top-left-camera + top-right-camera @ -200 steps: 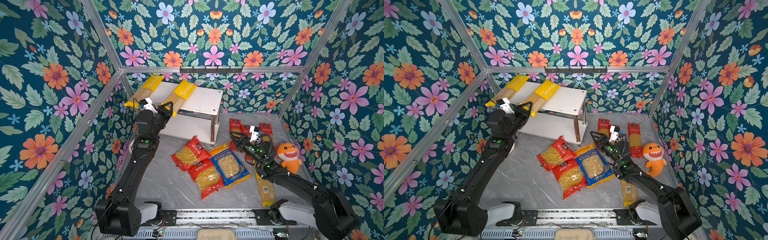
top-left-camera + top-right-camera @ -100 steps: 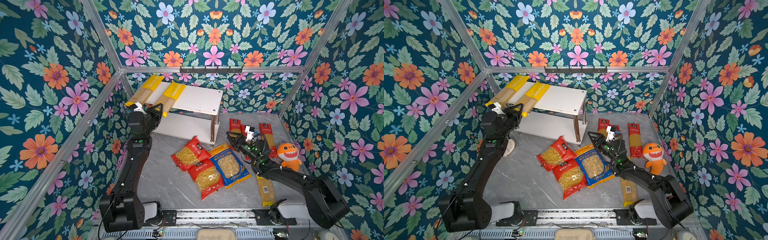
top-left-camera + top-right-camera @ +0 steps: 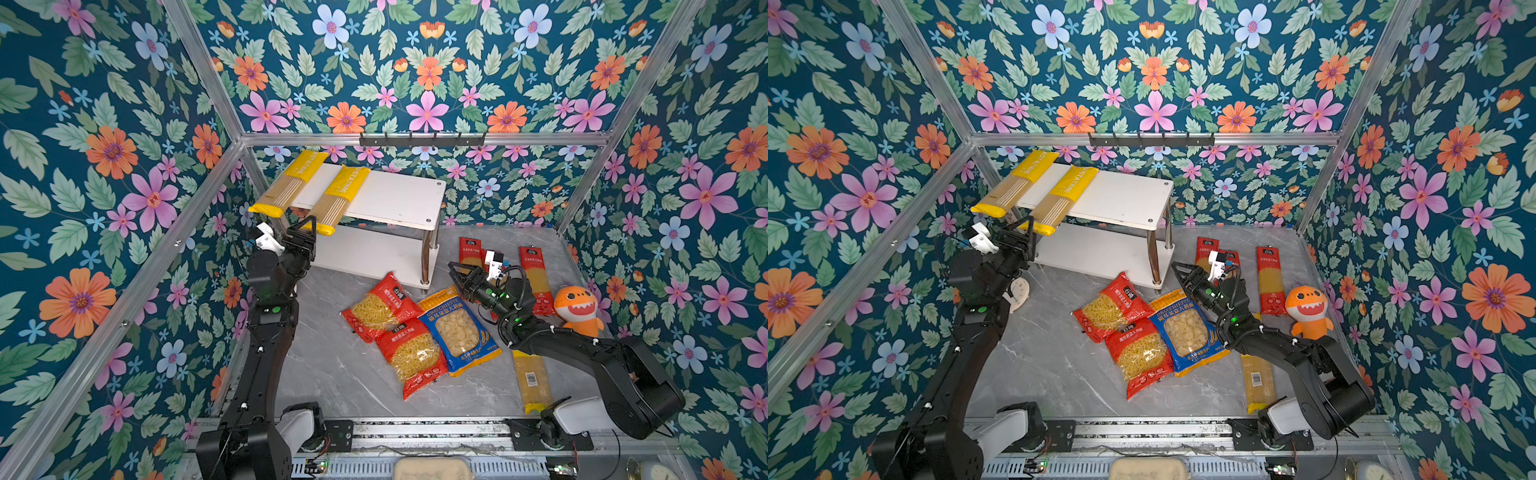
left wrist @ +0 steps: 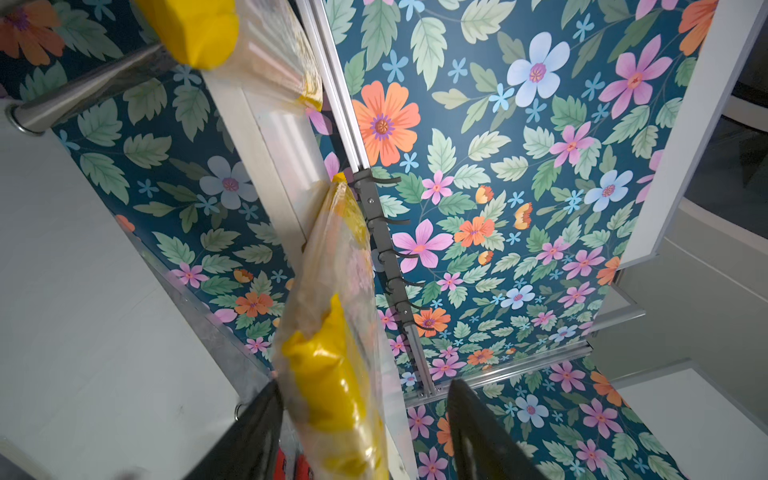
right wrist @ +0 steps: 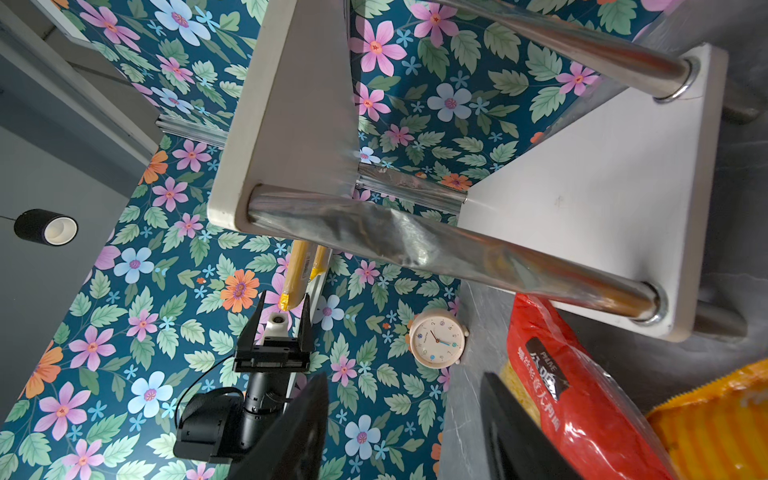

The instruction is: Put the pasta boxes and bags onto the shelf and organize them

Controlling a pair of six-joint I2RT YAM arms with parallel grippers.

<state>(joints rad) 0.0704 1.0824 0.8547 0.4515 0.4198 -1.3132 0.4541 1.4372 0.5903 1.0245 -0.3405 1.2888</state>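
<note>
Left wrist: left claw (image 4: 365,384) spread, upturned

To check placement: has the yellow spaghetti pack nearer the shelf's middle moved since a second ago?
Yes: the pack slid left along the shelf top, toward the other yellow pack.

White shelf (image 3: 395,199), 2 yellow spaghetti packs (image 3: 343,191) atop

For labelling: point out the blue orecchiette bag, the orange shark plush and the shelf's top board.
blue orecchiette bag (image 3: 457,334), in a top view, on its clear window.
orange shark plush (image 3: 576,303), in a top view, on its face.
shelf's top board (image 3: 395,195), in a top view, on its bare white surface.
</note>
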